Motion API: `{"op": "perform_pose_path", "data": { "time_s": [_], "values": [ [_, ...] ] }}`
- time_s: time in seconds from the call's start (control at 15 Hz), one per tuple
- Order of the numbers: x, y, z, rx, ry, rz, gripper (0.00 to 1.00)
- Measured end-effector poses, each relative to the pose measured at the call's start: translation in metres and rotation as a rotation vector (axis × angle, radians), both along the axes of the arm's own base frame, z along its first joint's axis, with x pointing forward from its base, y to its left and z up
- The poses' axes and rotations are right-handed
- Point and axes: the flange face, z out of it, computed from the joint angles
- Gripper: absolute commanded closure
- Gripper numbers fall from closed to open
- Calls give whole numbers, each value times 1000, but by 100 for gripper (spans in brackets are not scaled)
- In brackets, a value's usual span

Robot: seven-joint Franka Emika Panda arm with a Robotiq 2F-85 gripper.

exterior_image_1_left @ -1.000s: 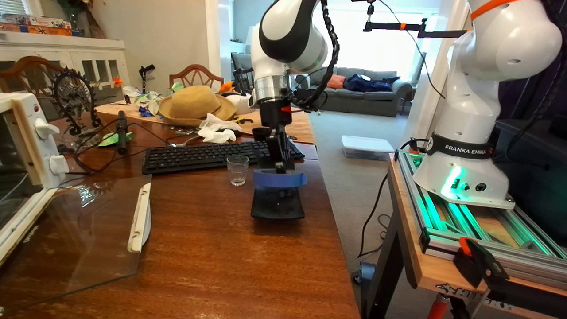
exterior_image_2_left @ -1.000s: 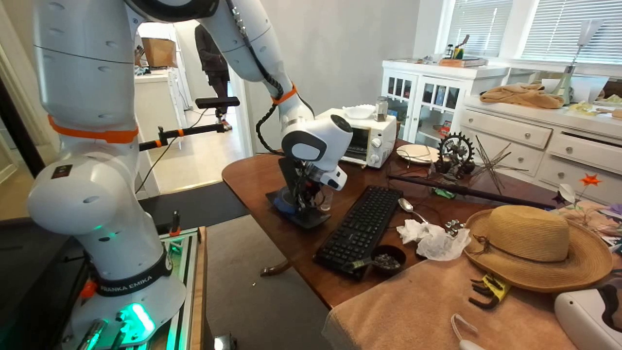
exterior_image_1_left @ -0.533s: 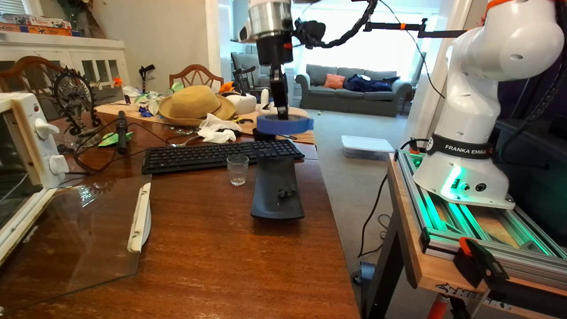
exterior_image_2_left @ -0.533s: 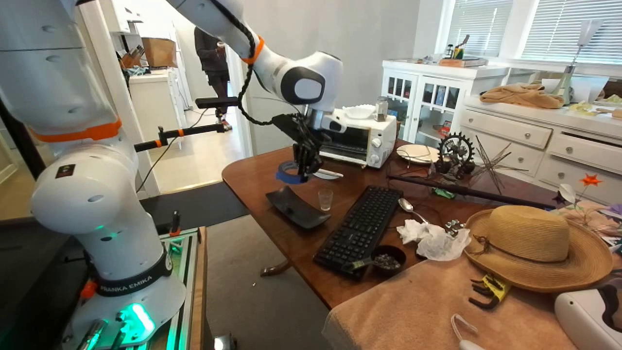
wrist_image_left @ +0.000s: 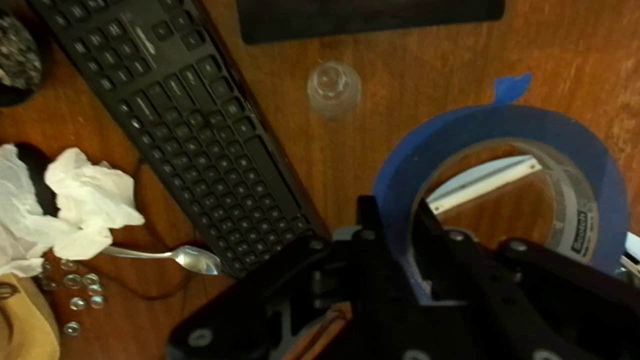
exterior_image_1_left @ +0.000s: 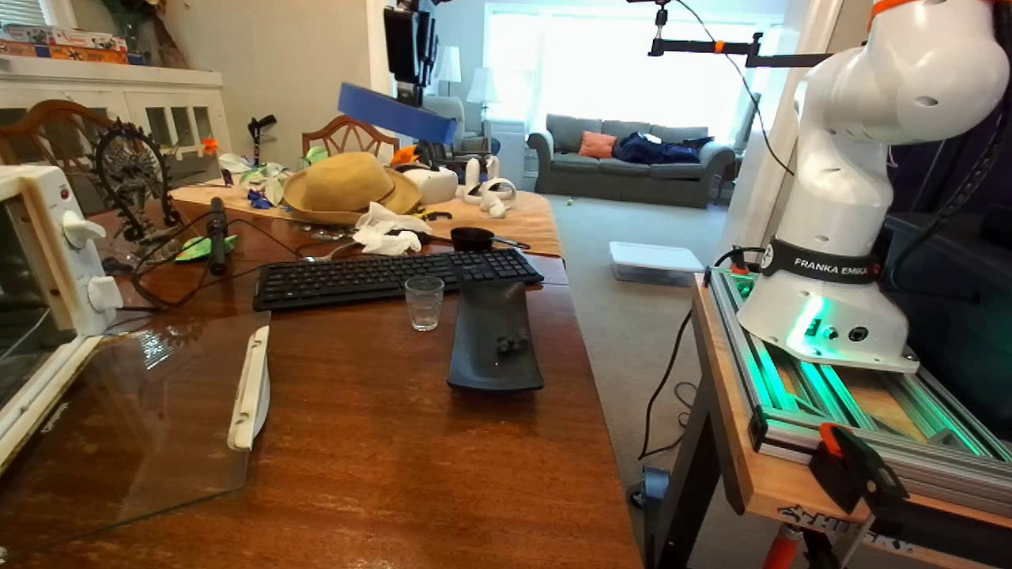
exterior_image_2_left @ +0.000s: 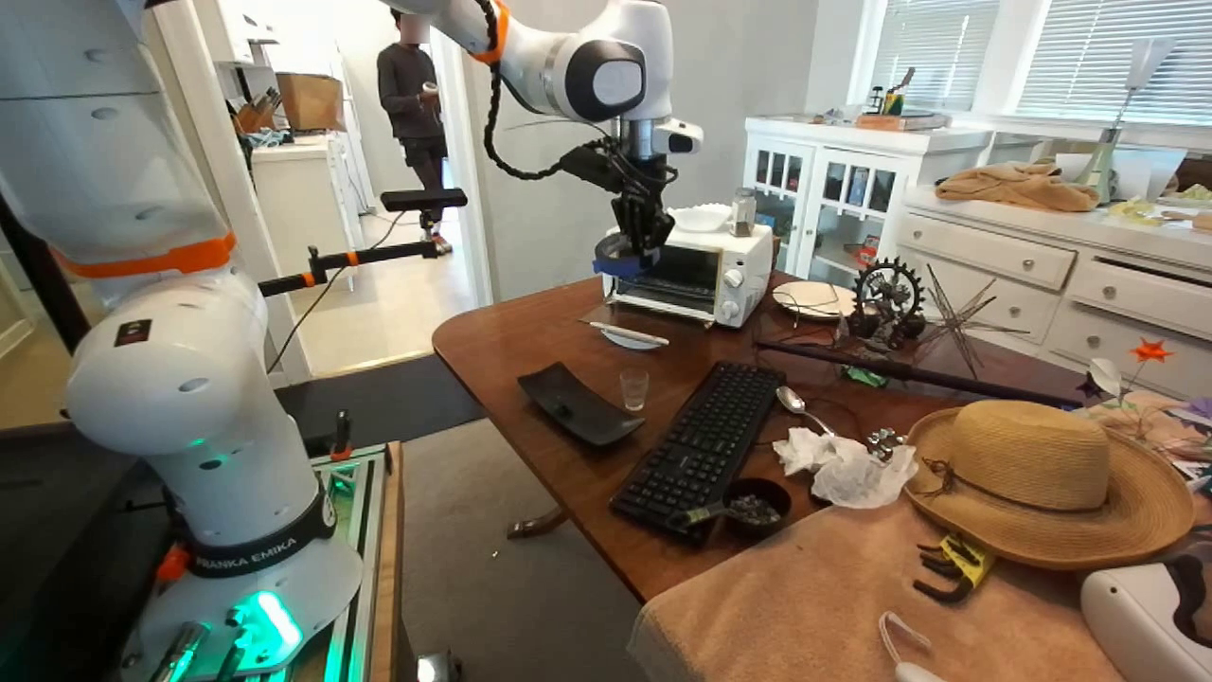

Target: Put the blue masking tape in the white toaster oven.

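- White toaster oven (exterior_image_1_left: 75, 265): far left in an exterior view, door (exterior_image_1_left: 158, 411) lowered
- Blue masking tape (exterior_image_1_left: 395, 114): hangs tilted from the gripper (wrist_image_left: 396, 212)
- Gripper: clamps the tape's wall, one finger inside the hollow, one outside

Beyond the tool (exterior_image_1_left: 409, 93) in an exterior view, daylight bleaches the window (exterior_image_1_left: 624, 87) to white. Below the tool, the surface (exterior_image_1_left: 395, 466) carries a warm sheen, and glare streaks the glass door (exterior_image_1_left: 178, 419) of the white toaster oven (exterior_image_1_left: 79, 261). Well apart from the tool, a green lamp (exterior_image_1_left: 810, 328) glows in both exterior views. The wrist view is dimmer: the tool's 2 fingers (wrist_image_left: 371, 240) are near-black and soft, the drinking glass (wrist_image_left: 333, 90) past their tips is hazy, yet the blue masking tape (wrist_image_left: 500, 122) is sharp enough for "Scotch" to be read inside.
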Motion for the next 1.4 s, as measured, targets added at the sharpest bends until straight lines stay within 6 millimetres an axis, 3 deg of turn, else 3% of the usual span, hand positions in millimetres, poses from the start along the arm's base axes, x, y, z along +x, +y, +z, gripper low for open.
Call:
{"op": "perform_pose_path", "data": {
  "time_s": [0.2, 0.27, 0.6, 0.87, 1.07, 1.4],
  "values": [
    [13, 12, -12, 41, 2, 3, 81],
    [15, 13, -14, 43, 5, 3, 95],
    [20, 12, -20, 45, 17, -23, 95],
    [60, 21, -47, 81, 9, -83, 95],
    [98, 43, -71, 117, -6, -81, 95],
    [139, 112, -99, 162, -30, 3, 95]
  ]
}}
